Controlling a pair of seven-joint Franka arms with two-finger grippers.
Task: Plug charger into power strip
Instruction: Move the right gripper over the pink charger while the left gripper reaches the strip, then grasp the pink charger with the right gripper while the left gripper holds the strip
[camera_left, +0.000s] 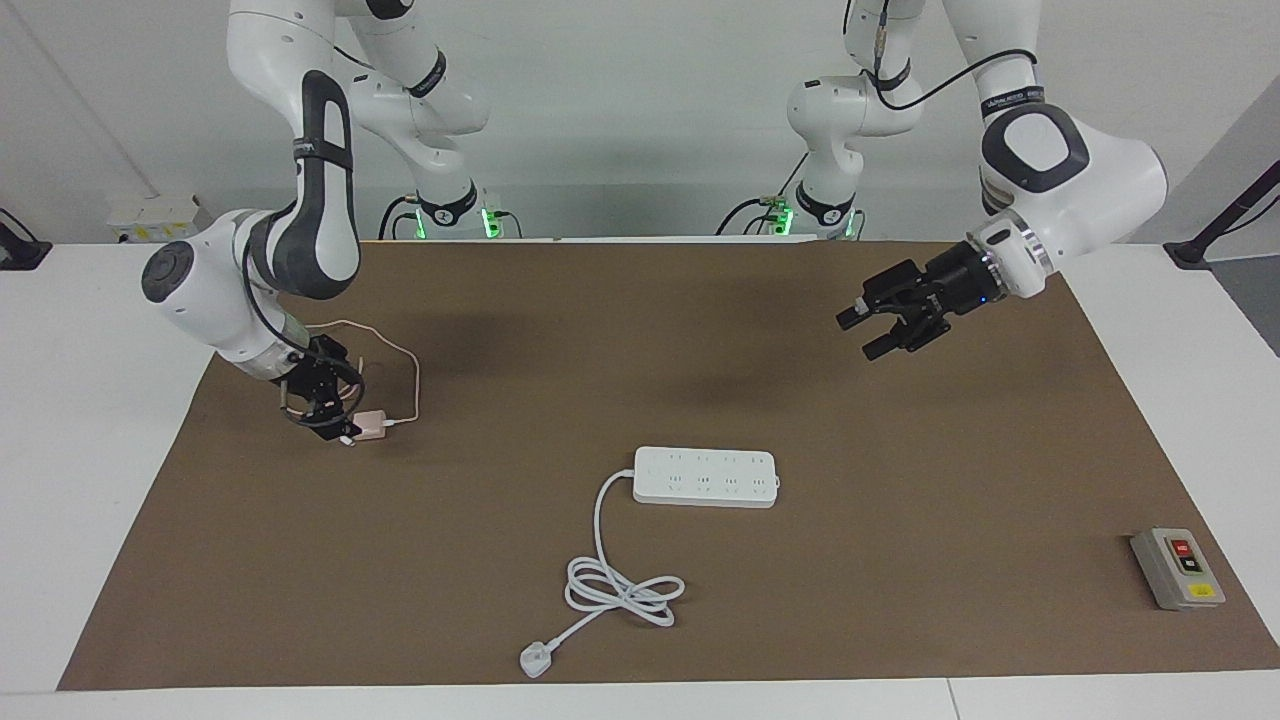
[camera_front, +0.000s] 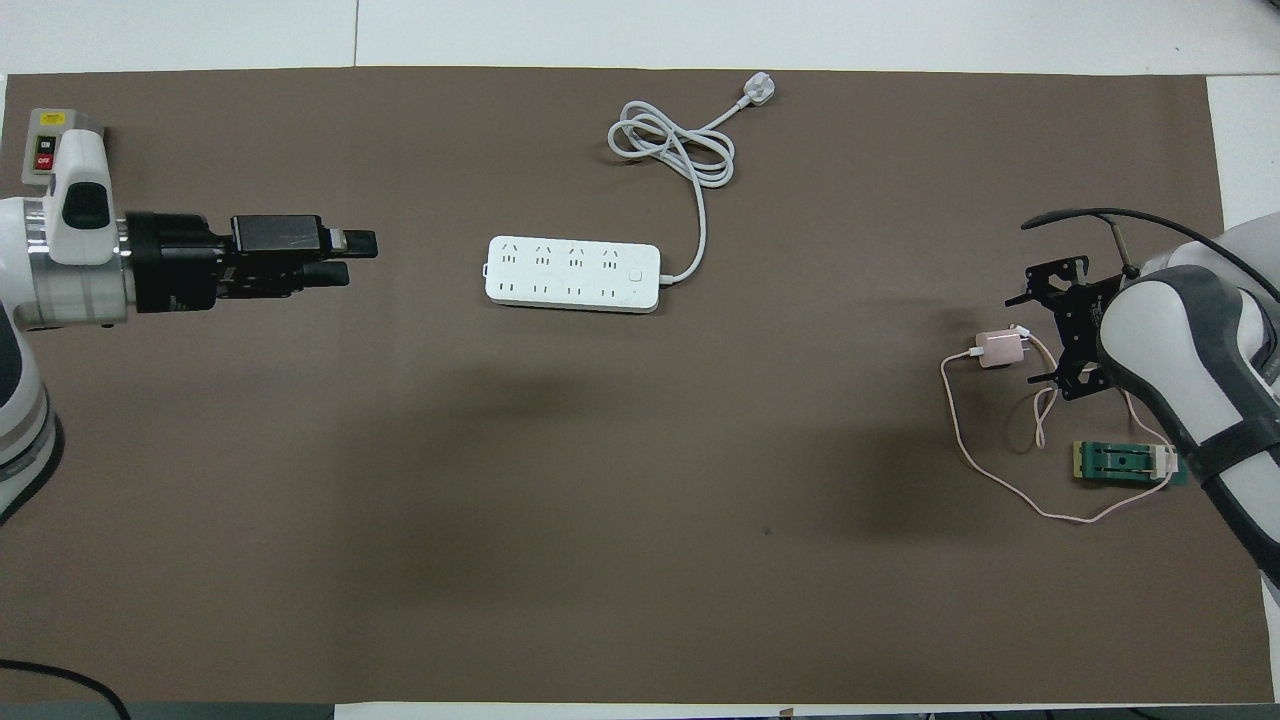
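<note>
At the left edge of the facing view, just below mid-height, the right gripper (camera_left: 335, 415) is down at the brown table mat (camera_left: 640, 620), its black fingers beside the pale pink charger (camera_left: 372, 426). The fingers are open and only alongside the cube, not closed on it. In the overhead view the same gripper (camera_front: 1040, 335) sits at the right edge of the frame, with the charger (camera_front: 997, 350) just to its left. The charger's thin pink cable (camera_front: 1010, 490) loops away from the cube toward the lower right of that frame, curling round a small green block on a yellow base (camera_front: 1120, 462).

In the upper right of the facing view, the left gripper (camera_left: 880, 325) hangs in the air over bare mat, tilted downward, its two fingers wide apart and holding nothing. In the overhead view it (camera_front: 345, 258) points in from the left edge.

Near the centre of the facing view, slightly below the middle, the white power strip (camera_left: 705, 477) lies flat on the mat, well apart from both grippers and from the charger. Its thick white cord (camera_left: 620, 590) runs down the frame into a loose coil and ends in a white plug (camera_left: 537, 661) near the mat's lower edge.

In the lower right corner of the facing view sits a grey switch box with red and black buttons (camera_left: 1178, 568).
</note>
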